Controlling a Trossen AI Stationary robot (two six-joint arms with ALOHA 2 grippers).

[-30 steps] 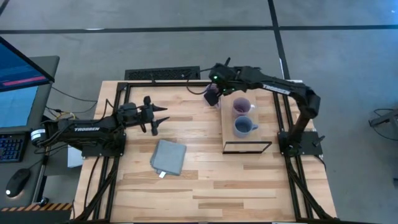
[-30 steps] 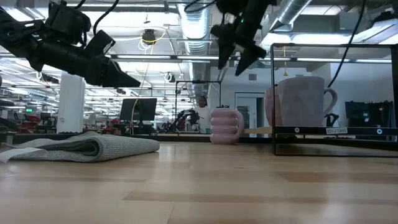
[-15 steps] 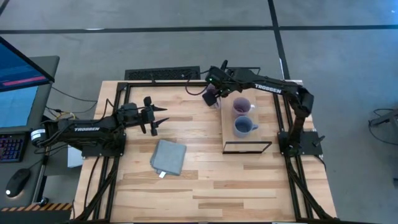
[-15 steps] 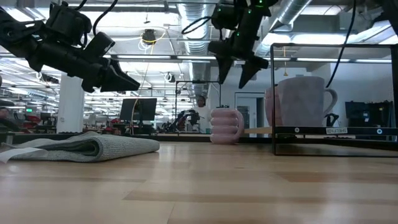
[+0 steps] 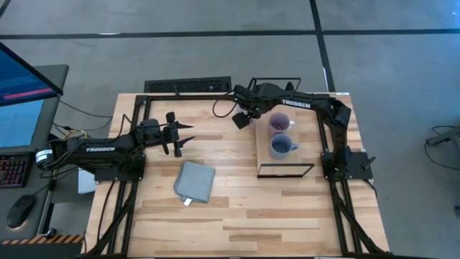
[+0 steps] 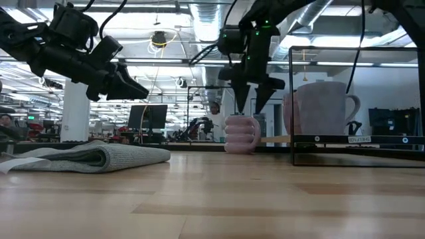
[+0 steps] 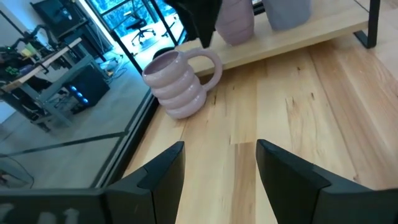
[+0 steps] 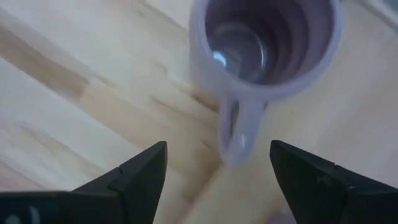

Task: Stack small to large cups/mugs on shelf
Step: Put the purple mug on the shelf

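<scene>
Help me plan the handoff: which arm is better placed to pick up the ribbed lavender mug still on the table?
Right. The right gripper hangs open directly above the ribbed mug, which stands beside the shelf. The left gripper hovers open farther off, near the grey cloth.

The left arm [image 5: 93, 150] is displaying white lettering reading "TROSSEN" along its forearm in the high view. The right arm [image 5: 302, 105] is carrying matching white lettering, also reading "TROSSEN".
</scene>
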